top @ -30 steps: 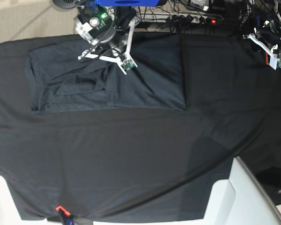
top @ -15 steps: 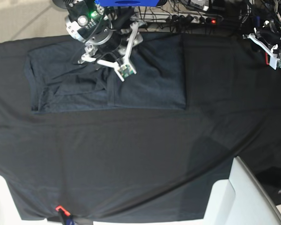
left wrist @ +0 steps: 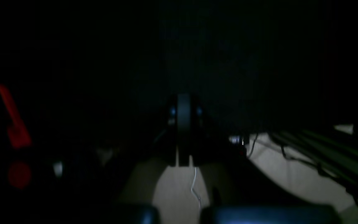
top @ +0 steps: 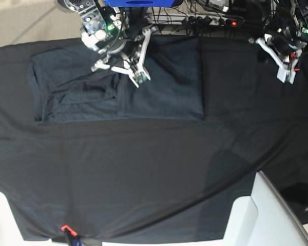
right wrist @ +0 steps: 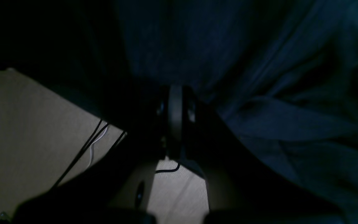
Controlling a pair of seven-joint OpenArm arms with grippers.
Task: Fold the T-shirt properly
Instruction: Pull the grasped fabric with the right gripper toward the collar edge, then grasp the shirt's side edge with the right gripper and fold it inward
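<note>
left gripper point(left wrist: 183, 124) closed, centre | red bracket point(left wrist: 9, 118) far left of it | cables point(left wrist: 306, 149) right, over pale floor point(left wrist: 176, 186)

The T-shirt point(top: 159, 87) lies on the tablecloth's point(top: 143, 174) near right part.

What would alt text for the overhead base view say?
A dark slate-blue knit T-shirt, partly folded, lies on a black tablecloth. One white robot hand hovers over its top edge; the other hand sits off to the side.
</note>
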